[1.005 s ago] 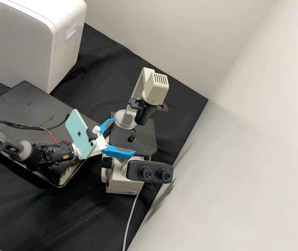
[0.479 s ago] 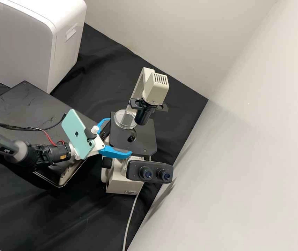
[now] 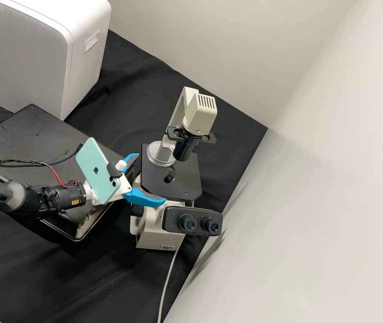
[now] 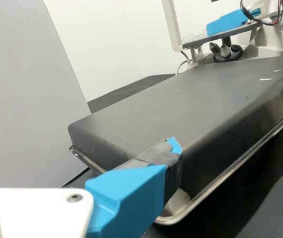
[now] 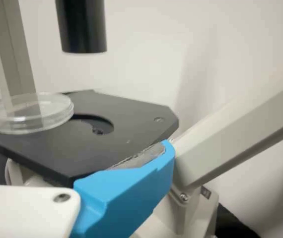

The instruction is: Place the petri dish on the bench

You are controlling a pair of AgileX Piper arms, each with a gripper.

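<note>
The petri dish point(image 3: 161, 154) is seen near the far-left edge of the microscope stage point(image 3: 183, 176), the right tool point(image 3: 150, 177) held spread at the stage's left rim, the left tool point(image 4: 79, 141) spread beside a black tray point(image 4: 206, 109).

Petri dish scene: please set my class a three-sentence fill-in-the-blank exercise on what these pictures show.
1. The clear round plastic petri dish rests on the beige microscope's flat black ____.
2. The right gripper, near the microscope, has its jaws ____.
3. The microscope's dark front block bears ____ round eyepieces.
Missing words: stage; open; two.
</note>
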